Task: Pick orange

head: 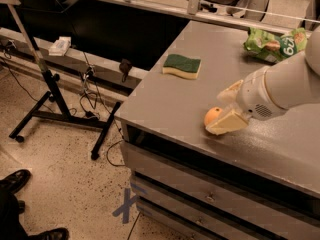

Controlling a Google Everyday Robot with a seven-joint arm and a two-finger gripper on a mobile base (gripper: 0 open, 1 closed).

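The orange [211, 115] is a small round fruit lying on the grey table [165, 104] near its front edge. My gripper [226, 109] reaches in from the right on a white arm. Its two cream fingers are spread, one above the orange and one [226, 124] low in front of it, covering the fruit's right side. The orange sits at the fingertips, resting on the table. The gripper looks open around it.
A green-and-yellow sponge [182, 66] lies farther back on the table. A green snack bag [276, 43] lies at the back right. Drawers [210, 196] run under the table front. A black stand [47, 91] and cables stand on the floor at left.
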